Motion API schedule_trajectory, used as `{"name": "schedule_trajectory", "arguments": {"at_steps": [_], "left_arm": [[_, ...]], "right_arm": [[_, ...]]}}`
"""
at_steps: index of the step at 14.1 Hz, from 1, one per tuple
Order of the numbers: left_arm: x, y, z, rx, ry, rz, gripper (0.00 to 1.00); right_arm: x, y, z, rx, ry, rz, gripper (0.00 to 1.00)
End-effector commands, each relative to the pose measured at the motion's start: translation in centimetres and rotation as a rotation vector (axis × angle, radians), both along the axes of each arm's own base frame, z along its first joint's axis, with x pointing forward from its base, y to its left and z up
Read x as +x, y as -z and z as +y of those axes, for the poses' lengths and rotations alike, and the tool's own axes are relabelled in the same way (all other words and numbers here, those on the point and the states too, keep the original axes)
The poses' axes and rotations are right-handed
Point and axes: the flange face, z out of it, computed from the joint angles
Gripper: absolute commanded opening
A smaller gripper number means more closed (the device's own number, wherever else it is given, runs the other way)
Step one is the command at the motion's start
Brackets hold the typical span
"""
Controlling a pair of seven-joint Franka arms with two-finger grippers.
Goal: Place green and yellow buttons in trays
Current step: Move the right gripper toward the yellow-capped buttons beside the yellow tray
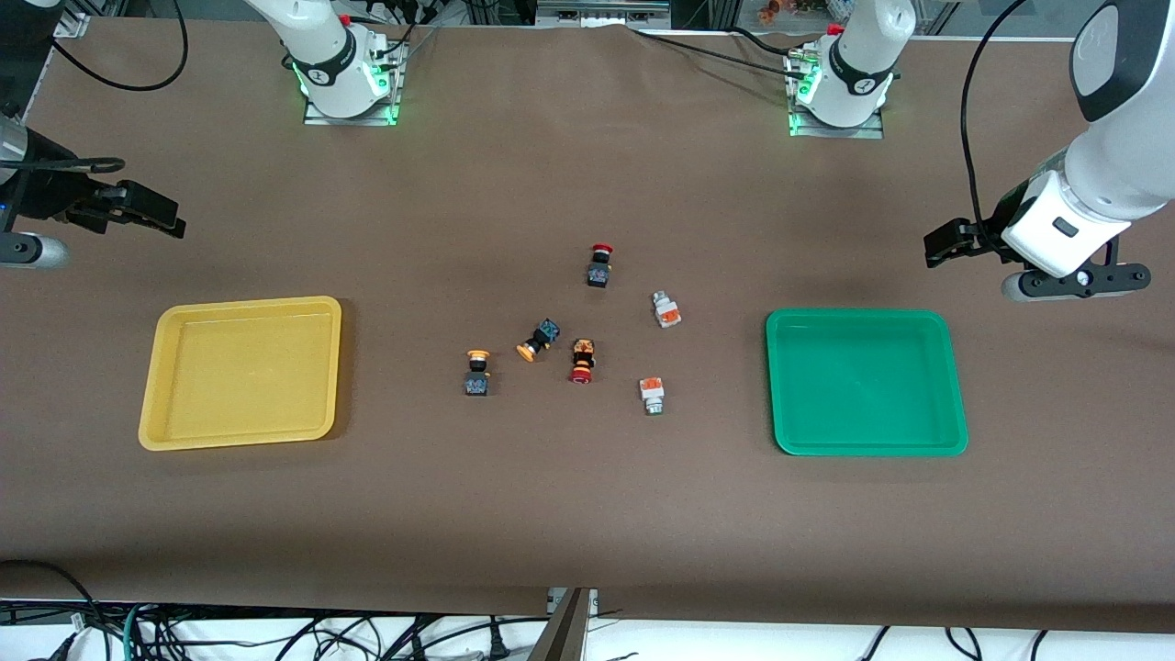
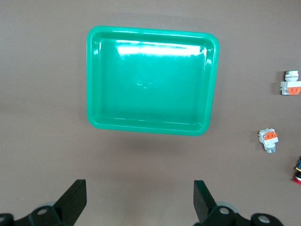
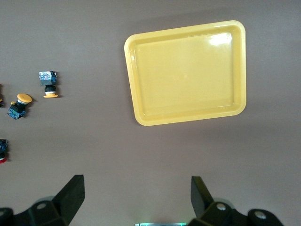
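Right now nothing has been picked: both trays lie empty, the yellow tray (image 1: 184,431) toward the right arm's end of the table and the green tray (image 1: 955,386) toward the left arm's end, with the switches scattered on the brown table (image 1: 587,514) between them. One yellow-capped button (image 1: 476,372) lies on its side nearest the yellow tray; the second yellow-capped button (image 1: 538,340) lies tipped on its side just beside it. One white-grey button (image 1: 666,310) lies farther from the front camera, the other white-grey button (image 1: 652,395) nearer, both on the green tray's side of the cluster. Two red-capped switches (image 1: 599,265) sit among them and want leaving alone; one lies close to the second yellow one, so that pick looks crowded. The left gripper (image 2: 140,200) hangs over bare table beside the green tray, fingers spread wide and empty; the right gripper (image 3: 138,195) hangs likewise beside the yellow tray, parted, nothing in it. These parts look light, hard and rigid, probably slick plastic, unlikely to break but apt to skid or twist out. My call: pinch the square bodies across their flat sides, not the rounded mushroom caps, and come in low on the tipped ones.
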Motion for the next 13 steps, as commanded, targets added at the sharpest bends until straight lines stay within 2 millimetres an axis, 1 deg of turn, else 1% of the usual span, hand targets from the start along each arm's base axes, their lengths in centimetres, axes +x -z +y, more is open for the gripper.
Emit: {"name": "schedule_trajectory", "arguments": {"at_steps": [1,2,3,4,5,6,7,8,9,12,13], "left_arm": [[0.2,-3.0,0.1,-0.012,0.032,-0.044,1.00],[0.8,-3.4,0.0,-0.012,0.043,-0.051,1.00],[0.7,-3.6,0.1,-0.012,0.037,-0.051,1.00],[0.6,-3.8,0.5,-0.011,0.037,-0.041,1.00],[0.8,-4.0,1.5,-0.010,0.025,-0.045,1.00],[1.2,-4.7,1.3,-0.010,0.024,-0.062,1.00],[1.6,-4.8,1.1,-0.008,0.020,-0.067,1.00],[1.7,-5.3,1.2,-0.008,0.017,-0.078,1.00],[1.7,-5.6,1.6,-0.010,0.017,-0.086,1.00],[1.9,-5.8,1.8,-0.019,0.012,-0.091,1.00],[1.9,-5.6,1.6,-0.016,0.016,-0.088,1.00]], "right_arm": [[0.1,-0.4,0.8,0.004,-0.017,-0.006,1.00],[0.1,-0.4,1.3,0.004,-0.025,-0.008,1.00],[0.2,-0.5,1.3,0.007,-0.025,-0.009,1.00],[0.6,0.6,1.4,0.009,-0.020,0.008,1.00],[1.7,3.2,1.8,0.008,-0.026,0.053,1.00],[2.2,4.8,2.8,0.010,-0.041,0.077,1.00],[2.9,6.7,3.2,0.009,-0.046,0.100,1.00],[4.0,10.0,4.7,0.006,-0.069,0.147,1.00],[4.7,11.7,6.7,-0.005,-0.099,0.138,1.00],[7.1,18.9,11.4,0.008,-0.137,0.121,1.00],[7.8,21.6,13.4,0.007,-0.142,0.102,1.00]]}}
